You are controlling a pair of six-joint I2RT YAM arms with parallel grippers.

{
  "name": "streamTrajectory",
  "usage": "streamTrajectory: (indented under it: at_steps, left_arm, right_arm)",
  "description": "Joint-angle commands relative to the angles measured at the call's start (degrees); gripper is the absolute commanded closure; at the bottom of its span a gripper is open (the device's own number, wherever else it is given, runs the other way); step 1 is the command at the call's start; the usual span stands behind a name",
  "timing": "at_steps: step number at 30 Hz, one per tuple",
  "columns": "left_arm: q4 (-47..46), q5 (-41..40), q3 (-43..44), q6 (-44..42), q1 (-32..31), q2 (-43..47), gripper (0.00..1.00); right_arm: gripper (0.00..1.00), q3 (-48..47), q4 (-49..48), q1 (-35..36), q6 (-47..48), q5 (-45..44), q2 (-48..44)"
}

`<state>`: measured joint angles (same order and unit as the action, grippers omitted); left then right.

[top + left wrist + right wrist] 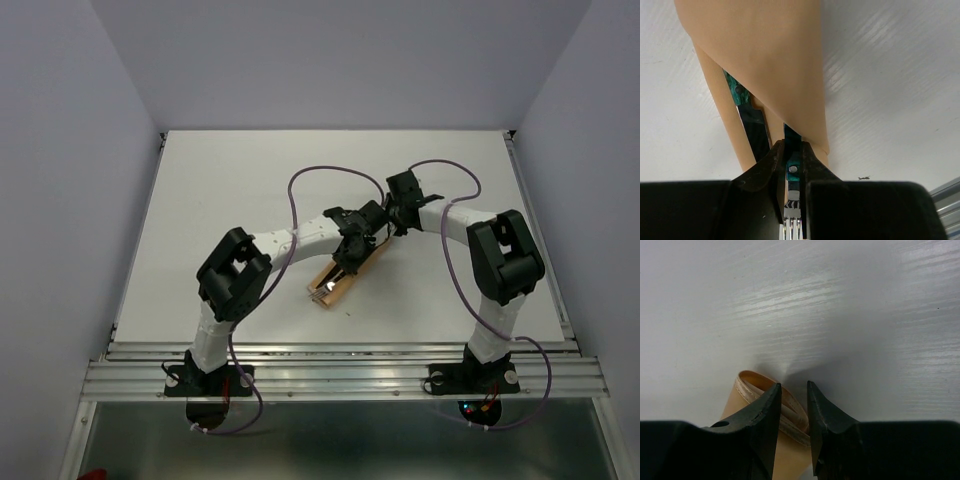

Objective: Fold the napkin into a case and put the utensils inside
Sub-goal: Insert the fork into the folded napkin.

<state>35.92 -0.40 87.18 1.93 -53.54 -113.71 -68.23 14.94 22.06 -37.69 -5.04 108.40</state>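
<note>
Case point(345, 280): lies slantwise mid-table, between both grippers
Left gripper point(790, 147): clamped on fork point(792, 170) handle at case mouth
Right gripper point(793, 386): fingers slightly apart over case's folded end; grip unclear
Table point(220, 200): white, faintly grained
Walls point(330, 60): plain, pale, enclosing three sides

Left gripper point(791, 147) clamped tight, right gripper point(793, 386) pinched narrow — the 2 nearly meet, both tilted down.

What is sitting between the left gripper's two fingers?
The fork, green handle pinched by the left gripper, far end tucked under the case; the left wrist view shows it.
</note>
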Motion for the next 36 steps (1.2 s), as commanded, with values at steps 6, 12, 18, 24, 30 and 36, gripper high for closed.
streamTrajectory:
  at_steps: [6,12,18,24,30,36]
  left_arm:
    - [2.6,0.1,6.9,-0.9,-0.2,-2.1,1.0]
    - [3.5,-0.7,8.3,0.2,-0.2,-3.2,0.7]
    - [2.8,-0.7,4.9,1.1,-0.2,0.1,0.54]
    - [1.5,-0.4,1.2,1.8,-0.2,2.6,0.55]
    - [0.7,-0.1,-1.4,1.9,-0.2,2.4,0.55]
    - [0.0,0.1,-2.5,1.8,-0.2,2.1,0.57]
  right_arm:
    - [0.67,2.9,1.8,-0.4,0.5,0.8,-1.9]
    - [0.67,3.3,1.8,-0.4,0.6,1.1,-2.4]
    - [0.67,3.5,1.5,-0.4,0.6,1.2,-2.6]
    - [0.67,3.4,1.3,-0.4,0.4,1.7,-2.2]
    - [0.67,3.1,1.2,-0.4,0.5,1.8,-2.1]
    - [0.67,3.1,1.3,-0.4,0.5,1.7,-2.1]
